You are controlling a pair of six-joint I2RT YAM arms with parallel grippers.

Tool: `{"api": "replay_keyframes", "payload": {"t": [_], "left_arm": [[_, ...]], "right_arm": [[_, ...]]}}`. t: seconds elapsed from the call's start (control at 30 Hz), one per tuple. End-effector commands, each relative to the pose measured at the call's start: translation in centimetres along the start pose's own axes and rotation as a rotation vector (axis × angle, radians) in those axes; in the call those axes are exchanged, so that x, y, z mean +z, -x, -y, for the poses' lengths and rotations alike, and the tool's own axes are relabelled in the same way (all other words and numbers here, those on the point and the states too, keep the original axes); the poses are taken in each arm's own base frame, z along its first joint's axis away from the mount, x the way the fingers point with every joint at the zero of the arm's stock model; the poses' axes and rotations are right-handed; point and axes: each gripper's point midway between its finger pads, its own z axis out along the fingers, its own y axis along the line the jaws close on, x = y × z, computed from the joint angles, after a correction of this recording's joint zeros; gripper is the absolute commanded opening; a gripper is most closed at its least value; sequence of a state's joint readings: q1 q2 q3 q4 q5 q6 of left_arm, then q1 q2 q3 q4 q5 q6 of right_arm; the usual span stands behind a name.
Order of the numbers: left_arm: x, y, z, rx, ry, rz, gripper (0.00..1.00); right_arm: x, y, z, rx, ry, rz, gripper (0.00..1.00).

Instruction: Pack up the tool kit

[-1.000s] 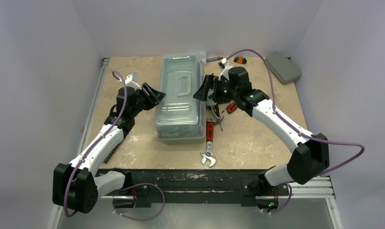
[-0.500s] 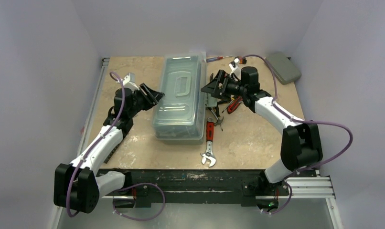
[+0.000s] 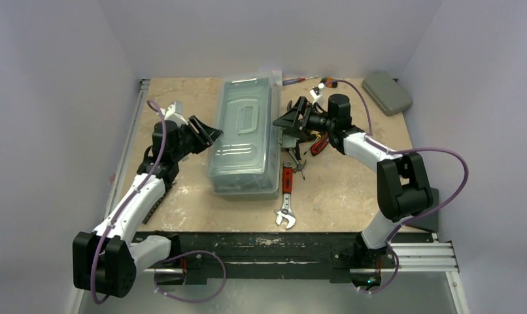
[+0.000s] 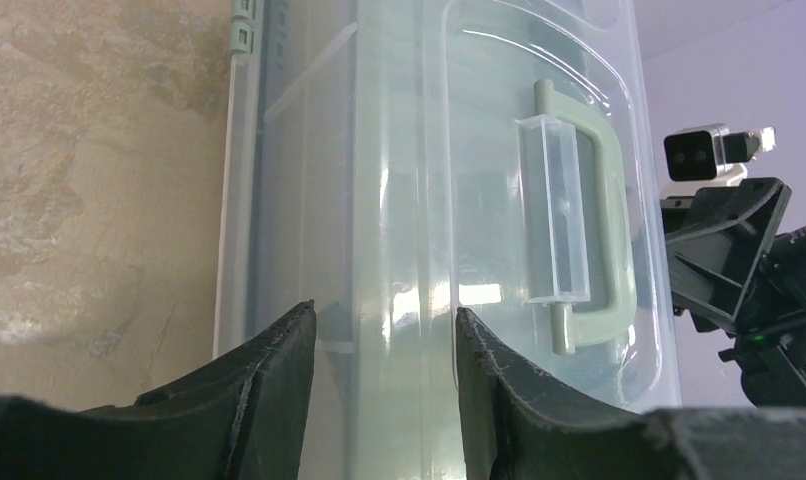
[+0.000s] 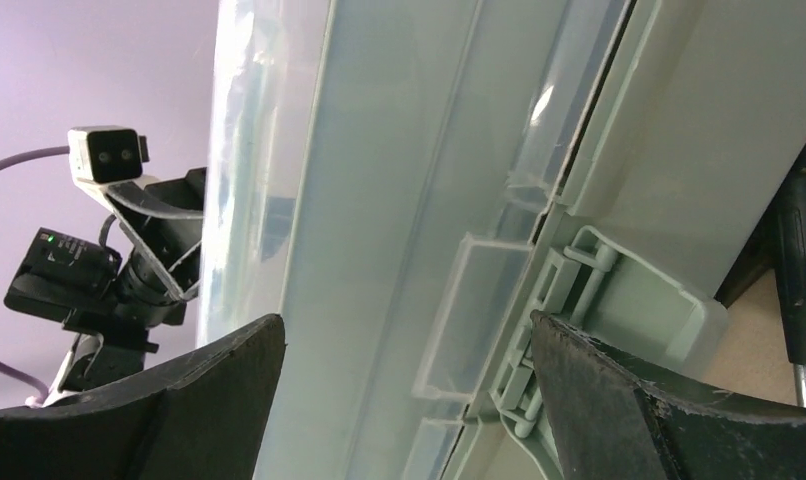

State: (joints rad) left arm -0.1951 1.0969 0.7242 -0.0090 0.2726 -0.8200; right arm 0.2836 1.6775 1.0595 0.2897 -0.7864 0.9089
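The grey-green toolbox (image 3: 246,137) with its translucent lid down stands mid-table, its handle (image 3: 247,118) on top. My left gripper (image 3: 208,134) is closed on the lid's edge at the box's left side; the left wrist view shows the lid (image 4: 449,200) and handle (image 4: 589,210) just beyond the fingertips (image 4: 297,340). My right gripper (image 3: 286,121) is open at the box's right side; the right wrist view shows the latch (image 5: 539,300) between the spread fingers (image 5: 579,370). Loose tools lie right of the box: a red-handled wrench (image 3: 286,196), pliers (image 3: 318,144).
A small flat grey case (image 3: 387,92) lies at the back right corner. Small items (image 3: 326,83) and a screwdriver (image 3: 293,81) lie behind the box. The right arm's purple cable (image 3: 437,154) loops over the right side.
The toolbox has shifted slightly left and turned a little. My right arm has drawn back, its elbow folding in; the left gripper has moved a little to the left.
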Motion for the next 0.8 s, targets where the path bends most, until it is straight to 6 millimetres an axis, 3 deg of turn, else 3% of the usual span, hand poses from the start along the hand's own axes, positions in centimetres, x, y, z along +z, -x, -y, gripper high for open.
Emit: {"api": "replay_keyframes", "payload": {"t": [0.0, 0.27, 0.77], "left_arm": [[-3.4, -8.0, -1.8, -0.124, 0.056, -0.371, 0.31], [-3.4, -7.2, -2.3, -0.209, 0.003, -0.371, 0.3], [-2.6, -8.4, -3.6, -0.262, -0.011, -0.409, 0.28]], "right_arm": [[0.4, -0.6, 1.1, 0.033, 0.005, -0.022, 0.92], [0.5, -0.5, 2.4, 0.06, 0.007, -0.036, 0.9], [-0.7, 0.5, -2.3, -0.017, 0.118, -0.029, 0.9]]}}
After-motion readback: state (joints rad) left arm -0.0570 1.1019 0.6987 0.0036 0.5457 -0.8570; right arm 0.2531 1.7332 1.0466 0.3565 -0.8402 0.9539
